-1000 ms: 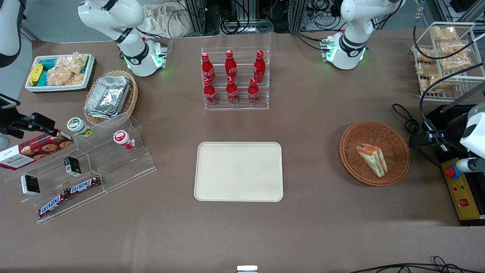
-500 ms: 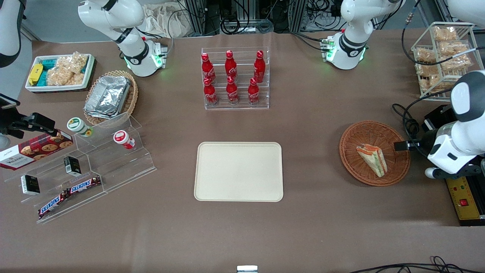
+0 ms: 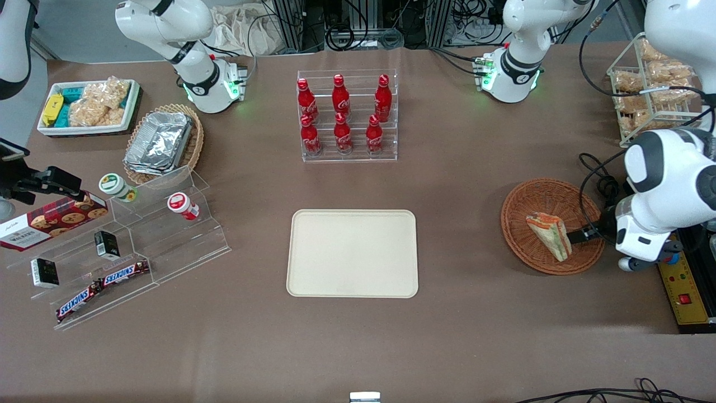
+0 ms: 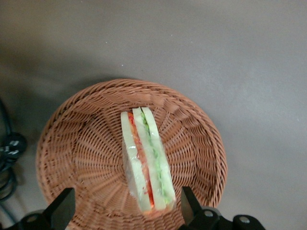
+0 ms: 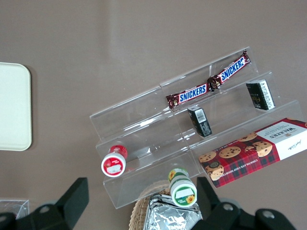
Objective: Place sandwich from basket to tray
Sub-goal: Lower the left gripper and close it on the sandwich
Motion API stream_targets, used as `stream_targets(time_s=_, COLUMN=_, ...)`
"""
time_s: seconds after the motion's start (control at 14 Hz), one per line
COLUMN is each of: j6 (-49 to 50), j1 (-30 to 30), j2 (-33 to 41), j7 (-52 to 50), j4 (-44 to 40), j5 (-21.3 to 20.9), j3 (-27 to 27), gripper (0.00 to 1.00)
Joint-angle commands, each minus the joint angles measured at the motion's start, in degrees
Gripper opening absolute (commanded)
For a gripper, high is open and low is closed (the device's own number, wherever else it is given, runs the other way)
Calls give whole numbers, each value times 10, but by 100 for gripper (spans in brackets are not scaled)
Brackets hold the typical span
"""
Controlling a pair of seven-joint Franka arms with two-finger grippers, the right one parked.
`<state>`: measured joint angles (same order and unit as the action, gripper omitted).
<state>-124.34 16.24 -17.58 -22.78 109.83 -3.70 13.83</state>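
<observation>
The sandwich [image 3: 549,235] is seen lying in the basket [image 3: 531,201], well apart from the tray [image 3: 352,253] on the bench [image 3: 447,336]. The pincer [image 4: 125,207] is held open above the basket rim; its fingertips [image 4: 64,207] show at the bottom of the wrist view.

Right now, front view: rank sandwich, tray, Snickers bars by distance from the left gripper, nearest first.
Gripper hovers over the basket, jaws open.
1. Sandwich, in the basket beside the gripper.
2. Tray, mid-table.
3. Snickers bars, toward the parked arm's end.
</observation>
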Motion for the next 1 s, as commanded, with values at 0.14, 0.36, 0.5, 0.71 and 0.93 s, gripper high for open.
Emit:
stream_targets(time_s=0.14, j6=-118, j1=0, j2=-6, j7=-57, j4=82, j5=0, j3=0, gripper=99)
stream_targets(time_s=0.36, j6=-152, j1=-1, j2=-23, j7=-61, j4=99, j5=0, j3=0, gripper=98)
stream_targets(time_s=0.5, j6=-171, j1=-2, j2=-32, j7=-68, j4=100, j5=-1, j3=0, gripper=98)
stream_targets(time_s=0.71, j6=-196, j1=-2, j2=-39, j7=-69, j4=115, j5=-2, j3=0, gripper=97)
stream_targets(time_s=0.93, j6=-234, j1=-2, j2=-46, j7=-69, j4=140, j5=-2, j3=-3, gripper=91)
